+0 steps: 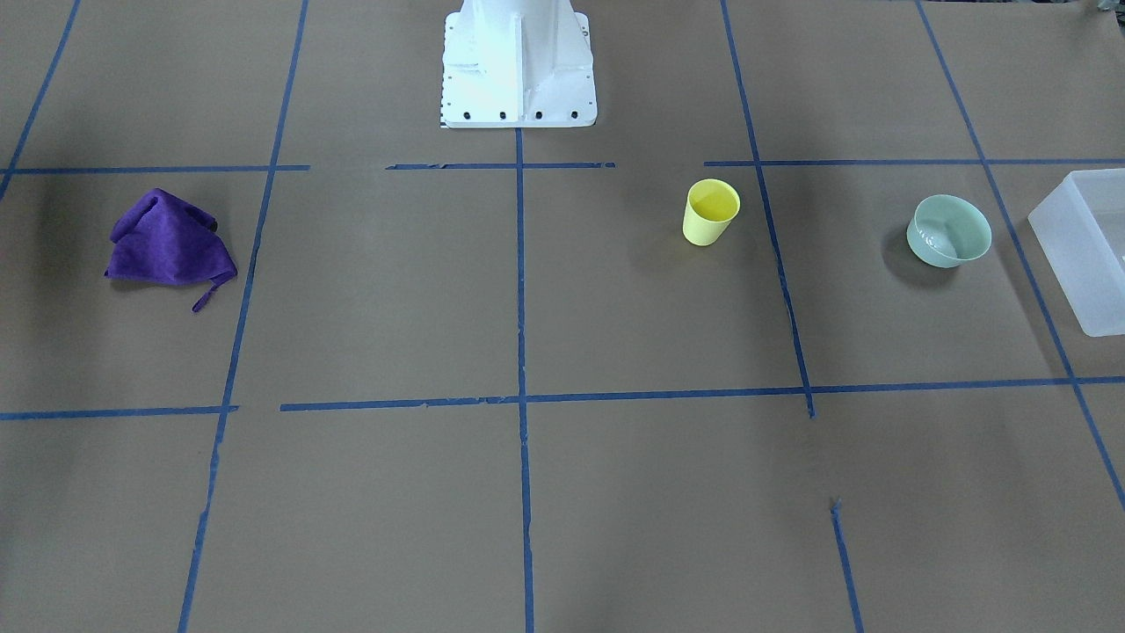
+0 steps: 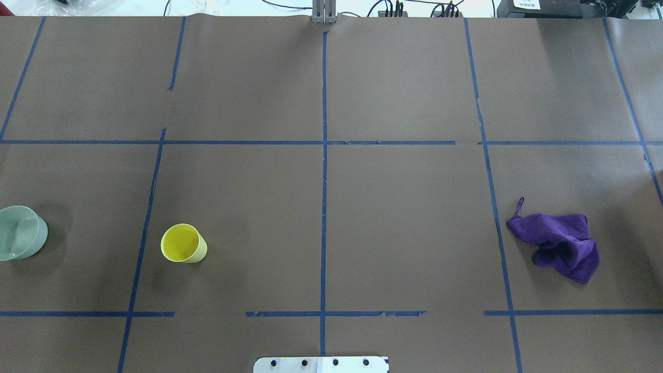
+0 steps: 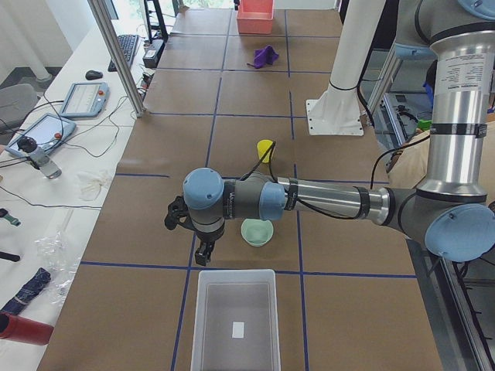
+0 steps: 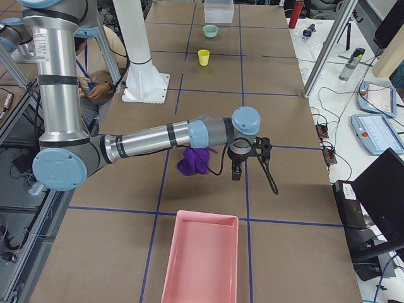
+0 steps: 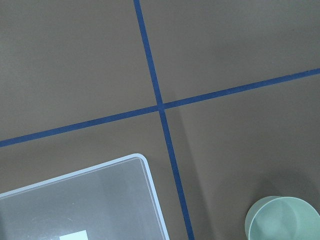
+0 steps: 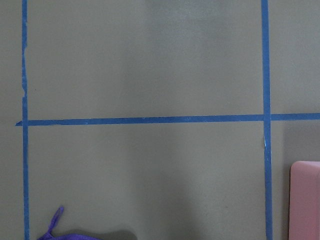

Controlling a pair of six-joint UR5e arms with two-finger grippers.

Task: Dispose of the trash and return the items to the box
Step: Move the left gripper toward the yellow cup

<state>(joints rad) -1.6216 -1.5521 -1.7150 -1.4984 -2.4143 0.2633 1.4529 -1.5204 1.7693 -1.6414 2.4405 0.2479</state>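
The yellow cup (image 1: 710, 211) stands upright on the brown table, also in the overhead view (image 2: 183, 244). The mint-green bowl (image 1: 949, 231) sits upright between the cup and the frosted-white box (image 1: 1077, 264); the left wrist view shows the bowl (image 5: 282, 220) and a box corner (image 5: 145, 167). My left gripper (image 3: 205, 252) shows only in the exterior left view, hanging above the table beside the bowl (image 3: 257, 231), near the empty box's far rim (image 3: 234, 273); I cannot tell if it is open. My right gripper (image 4: 237, 172) shows only in the exterior right view; I cannot tell its state.
A crumpled purple cloth (image 1: 167, 242) lies on the robot's right side, partly behind the right arm (image 4: 192, 161). A pink tray (image 4: 202, 259) stands at that table end. The white robot base (image 1: 518, 70) is at the table's edge. Blue tape lines grid the table.
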